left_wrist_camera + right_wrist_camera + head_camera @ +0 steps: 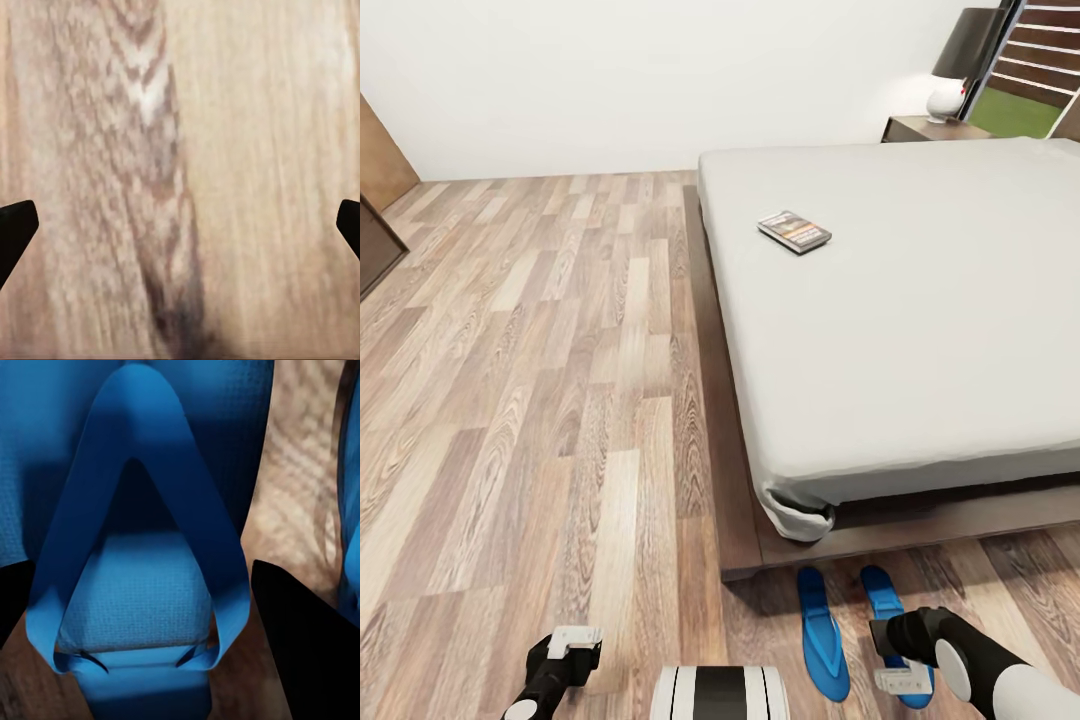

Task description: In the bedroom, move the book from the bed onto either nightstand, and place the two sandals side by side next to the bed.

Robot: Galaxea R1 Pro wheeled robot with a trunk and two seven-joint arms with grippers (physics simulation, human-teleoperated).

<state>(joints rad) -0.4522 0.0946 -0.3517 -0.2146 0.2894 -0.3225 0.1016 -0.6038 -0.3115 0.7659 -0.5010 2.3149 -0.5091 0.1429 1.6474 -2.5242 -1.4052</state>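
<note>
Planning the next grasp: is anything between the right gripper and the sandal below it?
Nothing visible. The right gripper hangs directly over the sandal, fingers either side of its thong strap; the other sandal lies apart, beside it.

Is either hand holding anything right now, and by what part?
Nothing is held. The left hand is open over bare floor. The right hand straddles a sandal's thong strap, fingers apart, not yet closed.

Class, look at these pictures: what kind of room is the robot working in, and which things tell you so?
Most likely a bedroom: a large bed with a grey mattress, a nightstand carrying a lamp by its head, and sandals on the wood-plank floor.
</note>
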